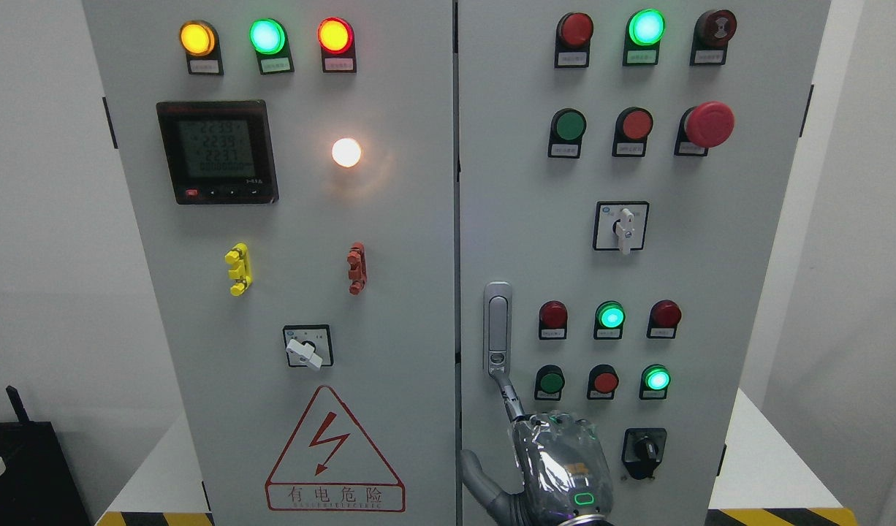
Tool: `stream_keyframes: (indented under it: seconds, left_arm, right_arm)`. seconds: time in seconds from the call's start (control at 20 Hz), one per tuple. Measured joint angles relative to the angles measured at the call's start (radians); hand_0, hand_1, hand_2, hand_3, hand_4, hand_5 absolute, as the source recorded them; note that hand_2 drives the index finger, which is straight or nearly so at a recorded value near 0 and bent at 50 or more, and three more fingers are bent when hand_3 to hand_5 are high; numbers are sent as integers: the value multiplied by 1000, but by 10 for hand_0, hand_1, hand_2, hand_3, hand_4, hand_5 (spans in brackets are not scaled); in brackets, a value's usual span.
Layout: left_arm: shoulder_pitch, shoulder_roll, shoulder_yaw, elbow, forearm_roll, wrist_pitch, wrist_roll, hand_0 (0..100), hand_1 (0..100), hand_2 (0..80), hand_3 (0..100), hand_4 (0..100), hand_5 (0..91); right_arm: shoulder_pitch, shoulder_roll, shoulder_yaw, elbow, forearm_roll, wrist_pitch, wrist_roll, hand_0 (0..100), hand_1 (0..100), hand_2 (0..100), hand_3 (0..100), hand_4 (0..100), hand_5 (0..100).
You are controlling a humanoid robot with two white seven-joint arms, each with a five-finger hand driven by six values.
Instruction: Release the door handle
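Note:
The silver door handle [497, 327] stands upright on the left edge of the cabinet's right door [711, 409], flush in its mount. My right hand [544, 456], wrapped in clear film, comes up from the bottom edge just below it, its back facing me. One finger [511, 398] stretches up and its tip meets the handle's lower end. The thumb [476, 473] sticks out to the left, apart from the handle. Nothing is grasped. The left arm is out of view.
The grey cabinet's left door [389, 307] carries a meter [217, 152], lit lamps, a rotary switch [306, 348] and a red warning triangle [334, 453]. Push buttons, lamps and a black rotary switch [644, 451] lie right of my hand. The cabinet stands on a white base with yellow-black striping [777, 516].

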Motion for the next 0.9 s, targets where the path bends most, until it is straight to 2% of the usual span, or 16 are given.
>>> stream_keyframes:
  seconds: [0.7, 0.9]
  left_arm:
    - [0, 0, 0, 0, 0, 0, 0, 120, 389, 0, 0, 0, 0]
    - [0, 0, 0, 0, 0, 0, 0, 120, 389, 0, 0, 0, 0]
  right_arm:
    - [-8, 0, -2, -9, -3, -2, 17, 351, 134, 0, 885, 881, 1000]
    - [-3, 0, -1, -22, -4, -8, 7, 365, 138, 0, 869, 870, 1000]
